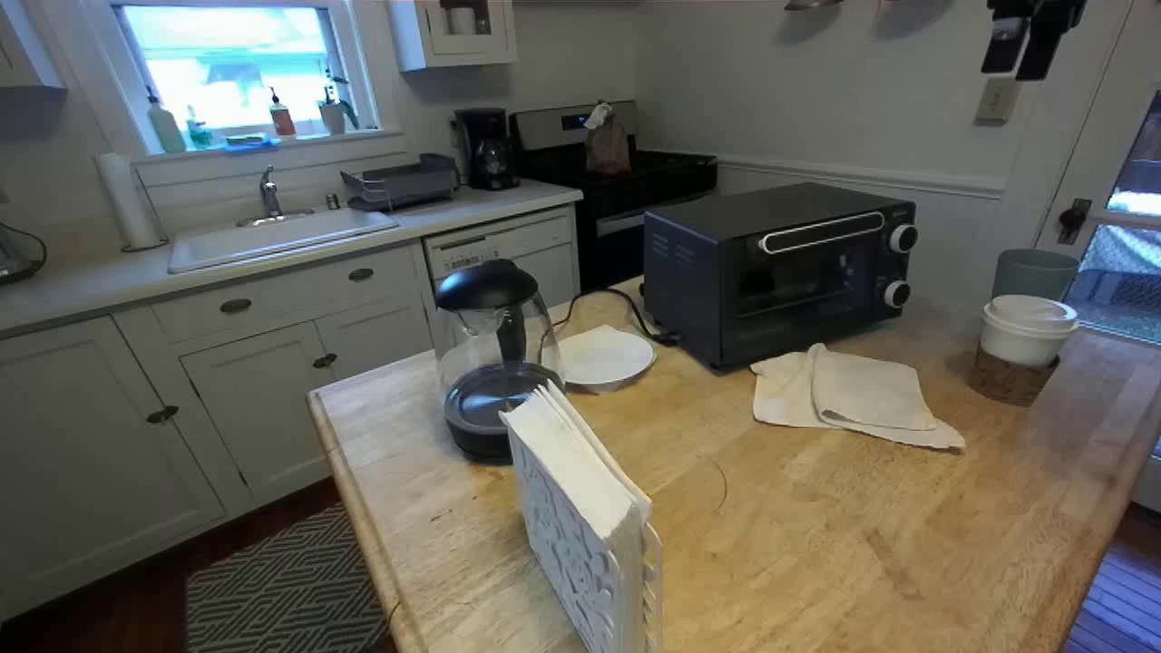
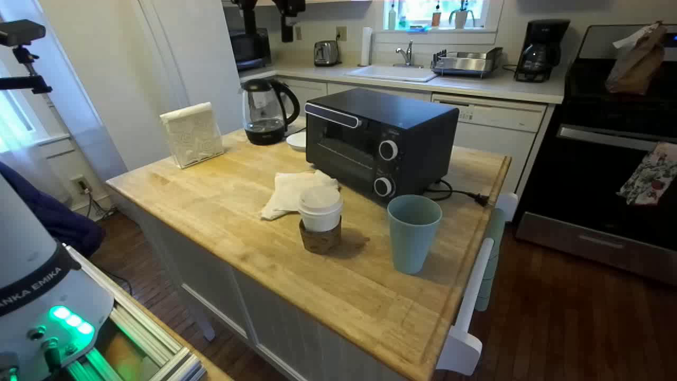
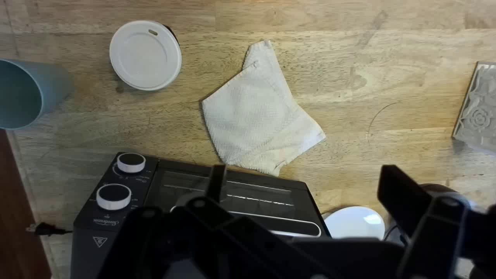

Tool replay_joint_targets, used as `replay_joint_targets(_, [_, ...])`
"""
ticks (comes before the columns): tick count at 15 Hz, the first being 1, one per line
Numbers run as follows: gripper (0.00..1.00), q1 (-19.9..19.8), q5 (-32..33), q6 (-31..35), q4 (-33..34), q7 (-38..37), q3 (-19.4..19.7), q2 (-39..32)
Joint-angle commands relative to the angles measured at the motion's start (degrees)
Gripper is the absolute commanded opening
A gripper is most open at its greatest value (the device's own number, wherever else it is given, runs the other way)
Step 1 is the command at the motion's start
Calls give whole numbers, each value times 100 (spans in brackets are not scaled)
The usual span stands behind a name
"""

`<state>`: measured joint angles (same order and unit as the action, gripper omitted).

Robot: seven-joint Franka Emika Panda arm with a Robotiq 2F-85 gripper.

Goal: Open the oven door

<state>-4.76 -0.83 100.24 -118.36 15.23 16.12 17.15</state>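
Observation:
The black toaster oven [image 1: 685,245] stands on the wooden island; it also shows in the other views [image 2: 418,127] [image 3: 97,248]. Its dark glass oven door [image 1: 798,286] [image 2: 338,151] [image 3: 252,197] is closed. The handle bar [image 1: 821,233] [image 2: 333,115] [image 3: 286,225] runs along the door's top edge, and my gripper hides part of it in the wrist view. My gripper [image 3: 304,172] is open, with its fingers wide apart and nothing between them. It is high above the table, apart from the oven, at the top edge of both exterior views [image 1: 1018,63] [image 2: 268,34].
A cream cloth [image 1: 853,399] lies before the oven. A white-lidded cup [image 2: 320,211] and a green cup [image 2: 413,233] stand near the knob side. A glass kettle [image 1: 499,363], a white plate [image 1: 606,356] and a napkin holder [image 1: 580,526] are beyond the other side.

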Motion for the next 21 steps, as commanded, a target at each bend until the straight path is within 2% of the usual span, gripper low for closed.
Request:
replay_joint_targets(1, [100, -140, -39, -13, 14, 35, -118, -18])
replay_joint_targets(10, [100, -140, -39, -13, 14, 35, -118, -18])
replay_joint_targets(12, [100, -161, 9, 197, -11, 68, -144, -31])
replay_joint_targets(14, [100, -95, 358, 182, 121, 775, -148, -245])
replay_joint_targets(18, [100, -31, 307, 21, 362, 1978, -63, -756])
replay_joint_targets(21, [100, -40, 376, -18, 458, 2759, -173, -1027])
